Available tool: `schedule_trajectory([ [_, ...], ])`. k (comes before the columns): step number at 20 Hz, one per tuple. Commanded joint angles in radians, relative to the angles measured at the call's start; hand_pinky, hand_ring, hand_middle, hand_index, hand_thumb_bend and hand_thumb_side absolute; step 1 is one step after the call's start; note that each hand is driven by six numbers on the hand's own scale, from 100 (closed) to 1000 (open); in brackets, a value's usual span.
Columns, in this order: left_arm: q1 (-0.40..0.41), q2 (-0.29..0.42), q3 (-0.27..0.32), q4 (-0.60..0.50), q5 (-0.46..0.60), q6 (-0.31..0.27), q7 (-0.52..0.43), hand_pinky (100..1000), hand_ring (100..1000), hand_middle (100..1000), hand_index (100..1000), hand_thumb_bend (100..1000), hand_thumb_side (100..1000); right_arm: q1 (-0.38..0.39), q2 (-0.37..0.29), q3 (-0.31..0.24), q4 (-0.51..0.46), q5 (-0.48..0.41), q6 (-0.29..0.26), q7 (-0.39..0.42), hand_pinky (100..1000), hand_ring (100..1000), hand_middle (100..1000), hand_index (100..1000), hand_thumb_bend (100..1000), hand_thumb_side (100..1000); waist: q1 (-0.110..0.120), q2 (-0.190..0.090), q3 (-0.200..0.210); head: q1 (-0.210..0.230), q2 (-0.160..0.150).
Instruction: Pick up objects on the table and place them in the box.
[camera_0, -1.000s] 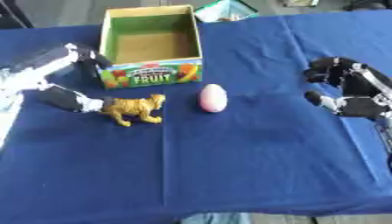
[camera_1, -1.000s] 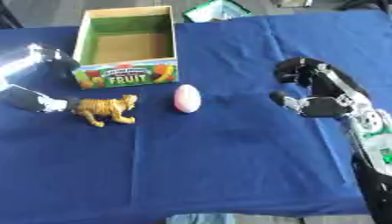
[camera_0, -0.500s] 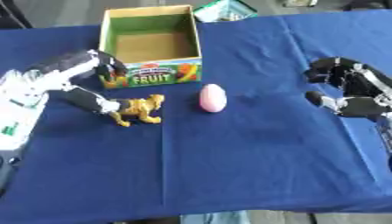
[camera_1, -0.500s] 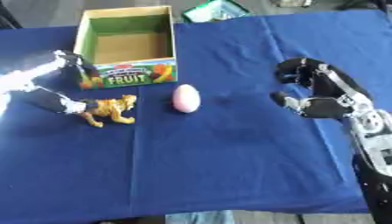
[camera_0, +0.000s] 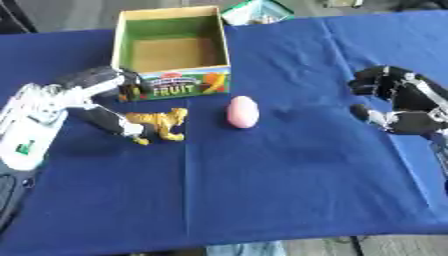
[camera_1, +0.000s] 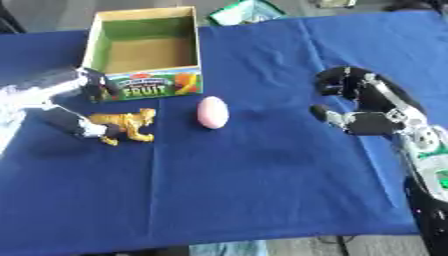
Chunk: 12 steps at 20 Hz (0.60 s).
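Observation:
A yellow toy tiger (camera_0: 159, 122) stands on the blue cloth just in front of the cardboard fruit box (camera_0: 179, 86), which is open at the top and has nothing in it. A pink egg (camera_0: 242, 112) lies to the tiger's right. My left hand (camera_0: 87, 85) is open at the tiger's left side. Its thumb (camera_0: 112, 121) reaches the tiger's rear, and its fingers (camera_0: 125, 89) lie near the box's front left corner. My right hand (camera_1: 363, 102) hovers at the right with relaxed, curved fingers and holds nothing.
A green packet (camera_0: 255, 11) lies at the far edge behind the box. The blue cloth (camera_0: 262, 190) covers the table to its near edge.
My left hand has moved right toward the tiger, and its thumb now reaches the tiger's rear. The tiger, the egg and my right hand have stayed where they were.

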<state>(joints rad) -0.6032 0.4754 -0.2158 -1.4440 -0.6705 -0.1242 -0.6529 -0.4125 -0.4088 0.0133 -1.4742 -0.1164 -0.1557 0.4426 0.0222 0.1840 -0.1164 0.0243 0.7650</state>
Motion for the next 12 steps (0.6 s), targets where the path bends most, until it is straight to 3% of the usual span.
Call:
schedule_trajectory([
  [1, -0.026, 0.004, -0.013, 0.022, -0.026, -0.01, -0.005, 748, 657, 717, 820, 495, 416, -0.01, -0.017, -0.002, -0.011, -0.002, -0.001, 0.003, 804, 815, 617, 763, 449, 180, -0.002, -0.019, -0.001, 0.003, 0.005],
  [12, -0.035, -0.024, -0.027, 0.104, -0.091, -0.036, 0.0, 743, 648, 684, 803, 427, 326, -0.014, -0.015, 0.0, -0.01, -0.002, -0.002, 0.007, 804, 815, 617, 763, 447, 181, -0.004, -0.016, -0.003, 0.005, 0.005],
])
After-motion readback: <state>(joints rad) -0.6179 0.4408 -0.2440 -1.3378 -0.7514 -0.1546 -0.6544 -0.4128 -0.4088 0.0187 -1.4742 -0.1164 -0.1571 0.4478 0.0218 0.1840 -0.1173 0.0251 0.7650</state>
